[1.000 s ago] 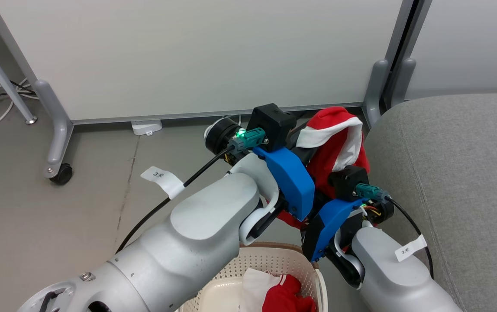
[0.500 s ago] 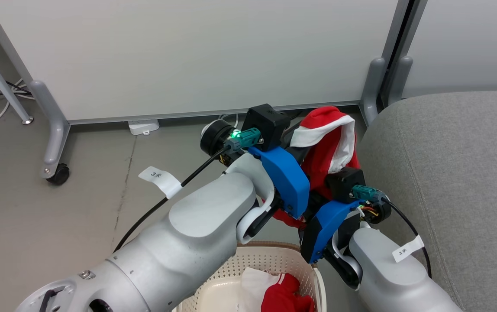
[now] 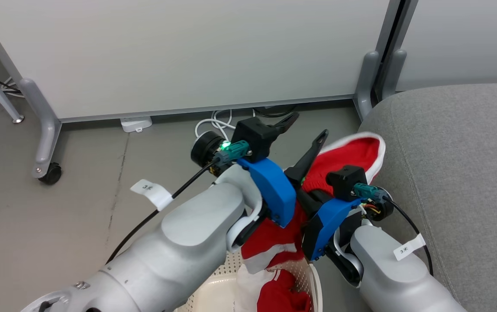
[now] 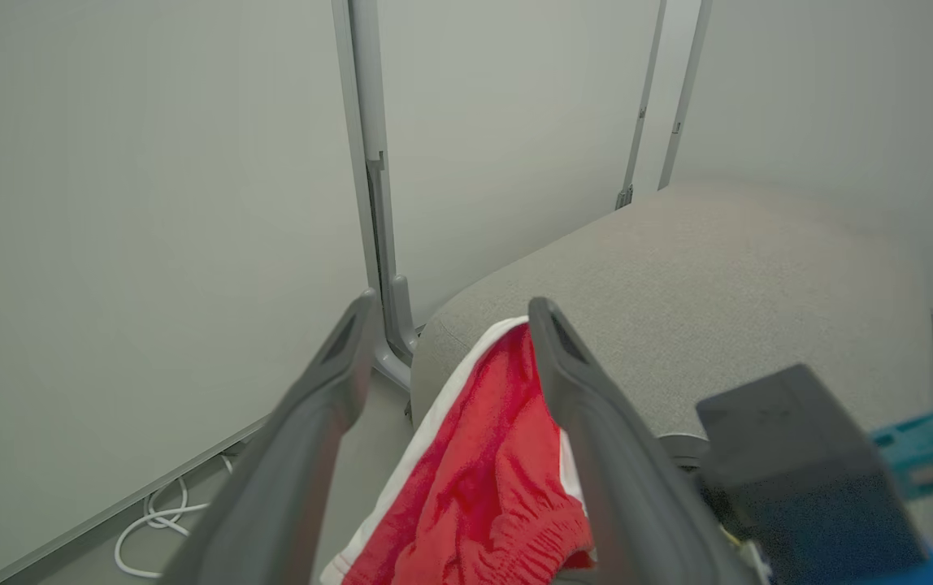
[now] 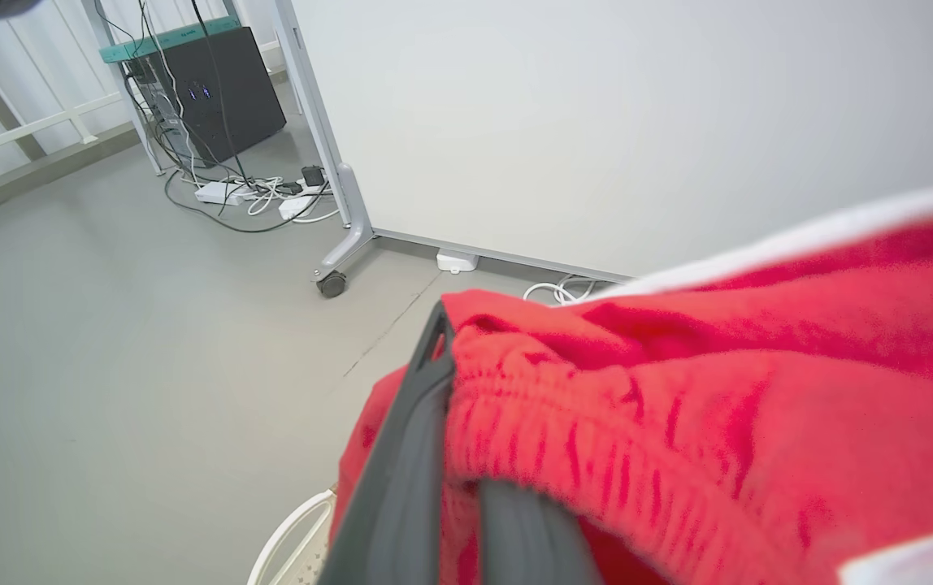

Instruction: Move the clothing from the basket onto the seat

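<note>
The step in hand looks like the transfer of the first red garment [image 3: 354, 151] from the basket [image 3: 316, 284] to the sofa [image 3: 456, 164]. The garment hangs in the middle of the head view: its white-trimmed upper end is against or just beside the sofa's rounded edge, not on top of it, while its lower end trails down to the basket at the bottom centre. A second red and white garment [image 3: 284, 297] lies inside the basket.

The right gripper [image 5: 460, 390] is pressed together on a gathered fold of the hanging garment. The left gripper [image 4: 452, 313] is spread wide with nothing between its fingers, and the cloth sags just below them.

Both pale forearms rise from the bottom of the head view and lean towards each other, wrists close together above the basket.

The next move probably calls for the right arm to lift and swing further right, so the trailing end clears the basket's rim before the cloth is let go on the cushion.
</note>
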`<state>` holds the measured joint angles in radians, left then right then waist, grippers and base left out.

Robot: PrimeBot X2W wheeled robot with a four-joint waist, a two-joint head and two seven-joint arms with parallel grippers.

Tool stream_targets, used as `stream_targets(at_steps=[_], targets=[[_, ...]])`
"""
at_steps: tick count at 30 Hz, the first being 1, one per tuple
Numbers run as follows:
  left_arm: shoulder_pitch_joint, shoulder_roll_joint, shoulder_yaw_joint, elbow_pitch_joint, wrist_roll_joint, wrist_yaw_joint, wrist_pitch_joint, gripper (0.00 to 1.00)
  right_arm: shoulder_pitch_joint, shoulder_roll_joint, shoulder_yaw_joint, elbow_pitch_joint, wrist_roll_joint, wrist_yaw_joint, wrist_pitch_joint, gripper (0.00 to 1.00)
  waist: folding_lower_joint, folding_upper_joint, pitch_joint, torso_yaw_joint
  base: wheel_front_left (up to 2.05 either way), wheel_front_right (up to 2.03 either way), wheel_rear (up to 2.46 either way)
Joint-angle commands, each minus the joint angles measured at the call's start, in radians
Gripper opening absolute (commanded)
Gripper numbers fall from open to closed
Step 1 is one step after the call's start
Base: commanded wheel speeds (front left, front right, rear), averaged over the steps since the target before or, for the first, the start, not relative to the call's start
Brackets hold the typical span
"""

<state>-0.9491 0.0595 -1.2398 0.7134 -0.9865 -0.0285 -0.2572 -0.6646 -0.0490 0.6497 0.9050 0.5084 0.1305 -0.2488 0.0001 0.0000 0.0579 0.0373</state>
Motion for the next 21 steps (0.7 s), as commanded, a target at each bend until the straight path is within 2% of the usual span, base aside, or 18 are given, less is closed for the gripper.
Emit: stream_targets(at_steps=[1,7,15,16,17,21], targets=[[0.03,0.027,0.023,0.007,0.013,-0.003,-0.008,1.0,-0.019,-0.003,-0.012,0.003,-0.019,0.0,-0.012,0.0,-0.0001,0.0,0.004,-0.005,0.0,0.0,0.0],[0.149,0.097,0.197,-0.098,0.114,0.018,-0.008,1.0,-0.012,-0.003,-0.045,-0.01,-0.072,0.0,-0.015,0.0,-0.0001,0.0,0.018,-0.026,0.0,0.0,0.0],[0.408,0.208,0.517,-0.284,0.294,0.058,-0.008,1.0,0.042,-0.003,-0.116,-0.094,-0.166,0.0,-0.017,0.0,-0.0001,0.0,0.042,-0.101,0.0,0.0,0.0],[0.44,0.217,0.558,-0.308,0.319,0.061,-0.008,1.0,0.052,-0.005,-0.134,-0.11,-0.183,0.0,-0.017,0.0,-0.0001,0.0,0.045,-0.113,0.0,0.0,0.0],[0.44,0.217,0.558,-0.308,0.319,0.061,-0.008,1.0,0.052,-0.005,-0.134,-0.11,-0.183,0.0,-0.017,0.0,-0.0001,0.0,0.045,-0.113,0.0,0.0,0.0],[0.572,0.236,0.714,-0.399,0.414,0.061,-0.008,1.0,0.108,-0.02,-0.204,-0.206,-0.251,0.0,-0.011,0.0,-0.0001,0.0,0.057,-0.174,0.0,0.0,0.0]])
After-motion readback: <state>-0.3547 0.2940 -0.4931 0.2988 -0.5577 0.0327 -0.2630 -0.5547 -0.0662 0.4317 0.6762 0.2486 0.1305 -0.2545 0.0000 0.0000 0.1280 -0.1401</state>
